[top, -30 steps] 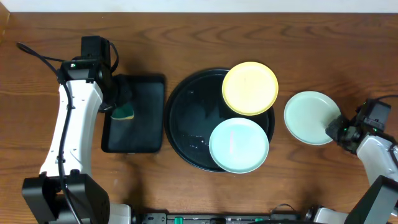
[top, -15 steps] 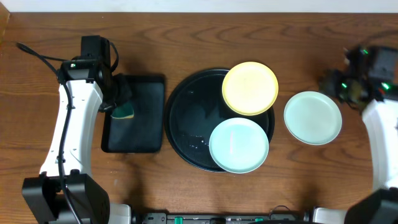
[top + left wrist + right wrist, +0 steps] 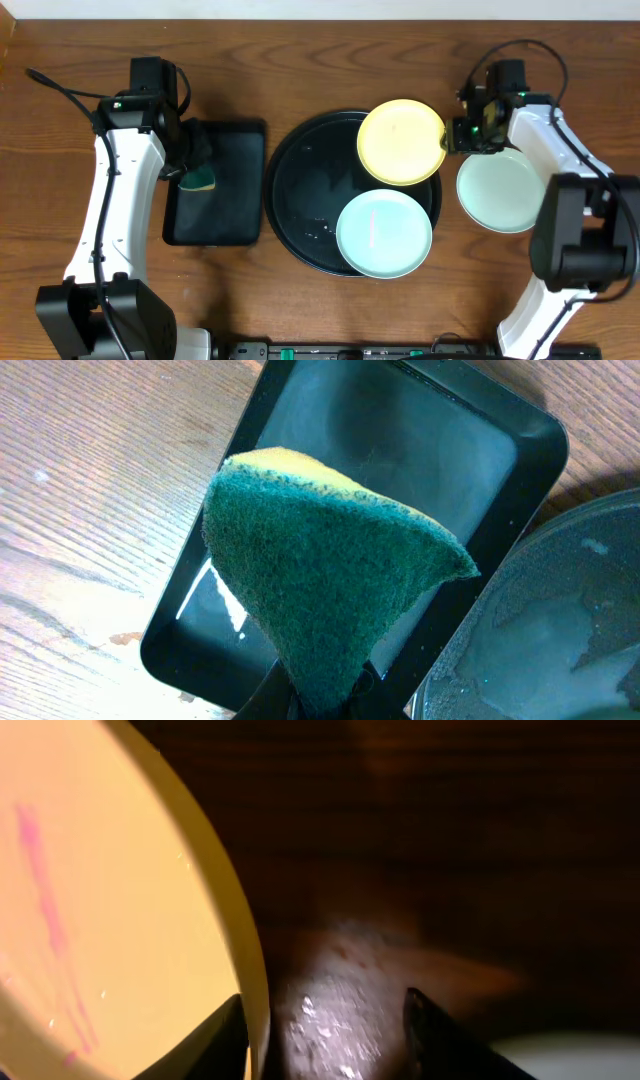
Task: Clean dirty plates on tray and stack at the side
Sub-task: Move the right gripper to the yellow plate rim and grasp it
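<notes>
the tray (image 3: pixel 300 200), round and beaded with water, is seen between the two arms, just beside the right gripper (image 3: pixel 455 140) and a little off from the left gripper (image 3: pixel 192 160). it is judged to be the spot where the wiping is done. the rectangular tray (image 3: pixel 230 215) is placed directly beneath the left jaws, apparently as a rest for the sponge.

the yellow plate (image 3: pixel 402 141), streaked with pink in the right wrist view, is propped over the tray's rim. its edge is found inside the gap of the right jaws, close against one finger (image 3: pixel 230 1035). those jaws are held apart and nothing is clamped yet, probably so that the rim can be pinched and the plate steadied or lifted. the blue plate (image 3: pixel 384 233) is seated on the tray, well away from both pairs of jaws. the mint plate (image 3: pixel 500 195) is set on the table (image 3: pixel 300 60) just beside the right jaws, presumably as the base of the stack.

the sponge (image 3: pixel 330 590) is clamped in the closed left jaws, green scouring face showing, ready for scrubbing.
</notes>
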Controlling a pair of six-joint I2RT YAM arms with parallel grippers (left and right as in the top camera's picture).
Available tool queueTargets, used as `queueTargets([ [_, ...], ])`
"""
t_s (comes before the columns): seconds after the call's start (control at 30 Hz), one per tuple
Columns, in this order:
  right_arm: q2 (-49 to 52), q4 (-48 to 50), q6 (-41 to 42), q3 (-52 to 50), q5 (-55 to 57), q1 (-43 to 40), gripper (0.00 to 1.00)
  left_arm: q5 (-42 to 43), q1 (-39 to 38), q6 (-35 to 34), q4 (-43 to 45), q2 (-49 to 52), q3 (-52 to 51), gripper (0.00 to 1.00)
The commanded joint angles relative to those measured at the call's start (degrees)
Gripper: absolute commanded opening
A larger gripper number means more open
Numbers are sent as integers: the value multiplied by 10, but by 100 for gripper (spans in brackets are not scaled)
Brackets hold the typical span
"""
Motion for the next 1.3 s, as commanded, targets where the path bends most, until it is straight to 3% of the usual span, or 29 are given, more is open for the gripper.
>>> queueTargets([
  [0.0, 14, 9, -19, 13, -47, 2, 42, -5, 2, 4, 0, -4, -3, 8],
  [0.2, 16, 25, -15, 13, -63, 2, 24, -5, 2, 4, 0, -4, -3, 8],
  [0.3, 16, 28, -15, 13, -85, 2, 1, -5, 2, 4, 0, -4, -3, 7],
  [0.73, -37, 33, 83, 13, -155, 70, 1, -5, 1, 3, 1, -4, -3, 7],
  [0.93, -30, 47, 165, 13, -47, 149, 1, -5, -15, 4, 12, -3, -3, 8],
  [1.27, 43, 51, 179, 13, 29, 208, 1, -5, -108, 3, 62, 22, -3, 8],
])
